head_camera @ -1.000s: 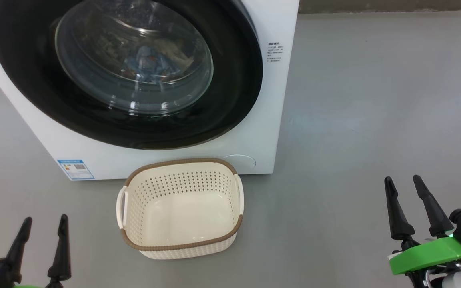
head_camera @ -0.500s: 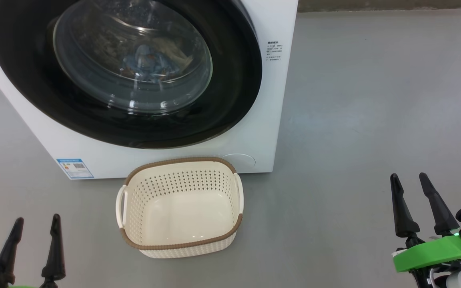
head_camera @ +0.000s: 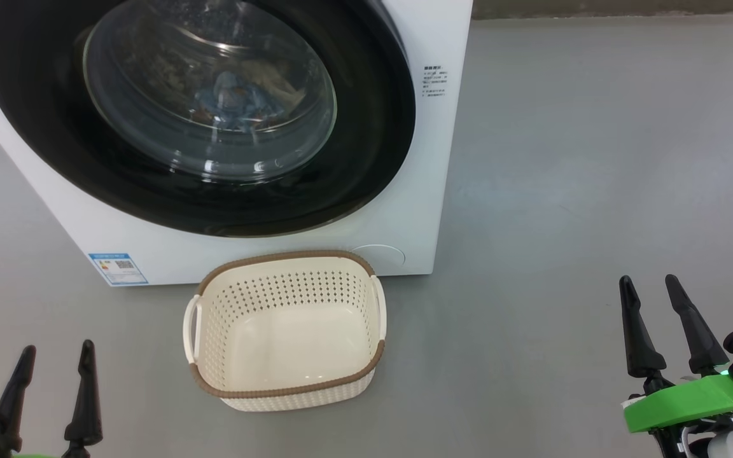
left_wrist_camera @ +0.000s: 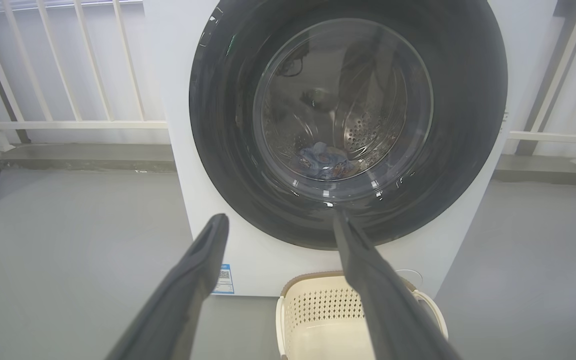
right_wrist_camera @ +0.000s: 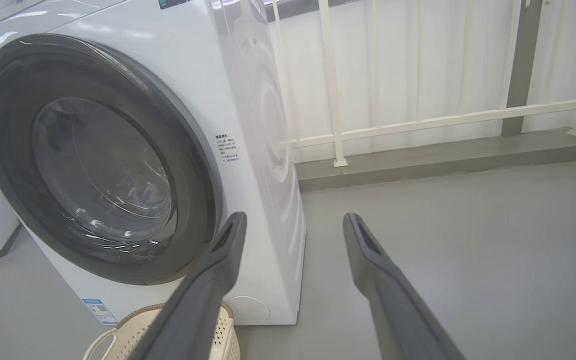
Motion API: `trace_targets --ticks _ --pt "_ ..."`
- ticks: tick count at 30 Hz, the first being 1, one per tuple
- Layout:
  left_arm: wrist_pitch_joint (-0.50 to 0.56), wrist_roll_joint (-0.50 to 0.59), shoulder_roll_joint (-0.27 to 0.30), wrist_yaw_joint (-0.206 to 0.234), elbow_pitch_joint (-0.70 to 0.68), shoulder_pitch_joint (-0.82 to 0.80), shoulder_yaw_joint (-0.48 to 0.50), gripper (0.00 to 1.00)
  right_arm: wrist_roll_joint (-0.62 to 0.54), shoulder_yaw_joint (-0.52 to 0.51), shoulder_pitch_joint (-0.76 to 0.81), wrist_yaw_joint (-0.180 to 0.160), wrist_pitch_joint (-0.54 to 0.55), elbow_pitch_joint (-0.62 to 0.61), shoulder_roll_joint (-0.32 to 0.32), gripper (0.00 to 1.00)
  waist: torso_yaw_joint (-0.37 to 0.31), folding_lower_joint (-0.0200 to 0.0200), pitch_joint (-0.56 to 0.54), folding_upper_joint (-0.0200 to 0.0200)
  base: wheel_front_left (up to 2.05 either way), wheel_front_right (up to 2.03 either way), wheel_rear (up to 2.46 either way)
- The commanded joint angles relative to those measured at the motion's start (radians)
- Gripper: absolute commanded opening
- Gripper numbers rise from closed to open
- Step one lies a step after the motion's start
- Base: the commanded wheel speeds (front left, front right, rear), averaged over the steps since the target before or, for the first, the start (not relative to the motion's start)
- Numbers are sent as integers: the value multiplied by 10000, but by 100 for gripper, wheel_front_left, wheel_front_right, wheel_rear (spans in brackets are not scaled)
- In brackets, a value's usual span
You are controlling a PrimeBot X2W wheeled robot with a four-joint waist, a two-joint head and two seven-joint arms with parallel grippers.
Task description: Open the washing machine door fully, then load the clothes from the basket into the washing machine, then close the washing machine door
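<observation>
Logging the basket (head_camera: 280,289) standing empty at 6 o'clock of the washing machine (head_camera: 433,159), just beside its front. Noting the washing machine door (head_camera: 376,127) sitting shut, the clothes (head_camera: 233,102) lying in the drum behind its glass. Seeing the left gripper (head_camera: 58,346) at 7 o'clock, the right gripper (head_camera: 648,278) at 4 o'clock, both spread, gripping nothing.

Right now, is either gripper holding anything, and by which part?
Nothing is held. The left gripper and the right gripper both hang with jaws open and empty; the clothes sit inside the washing machine.
</observation>
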Motion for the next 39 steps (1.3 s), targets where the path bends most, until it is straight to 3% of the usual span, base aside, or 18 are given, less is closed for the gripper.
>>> trace_targets --ticks 1,11,12,16,22,27,39 --pt "-63 105 258 8 -321 -100 374 100 -75 182 -63 -27 -49 -273 -97 100 -5 0 -8 0 0 0 0" --pt "-63 128 179 8 -127 18 527 100 -71 216 -33 -27 -49 -276 -80 100 -129 0 -78 0 0 0 0" --pt "3 97 -64 0 102 174 112 0 3 10 1 2 0 34 22 0 -129 0 -78 0 0 0 0" --pt "34 55 -393 0 490 257 38 0 43 33 51 2 19 530 271 0 -131 0 -79 0 0 0 0" --pt "242 -580 -448 0 459 207 58 0 637 -13 33 0 188 512 302 0 -111 22 -114 0 0 0 0" --pt "372 -1120 -495 1 414 187 32 0 1131 -52 8 -1 331 516 327 0 -96 2 -109 0 0 0 0" --pt "709 -2411 -605 1 319 111 -3 0 2312 -153 -62 -3 678 516 391 0 -59 0 -131 0 0 0 0"
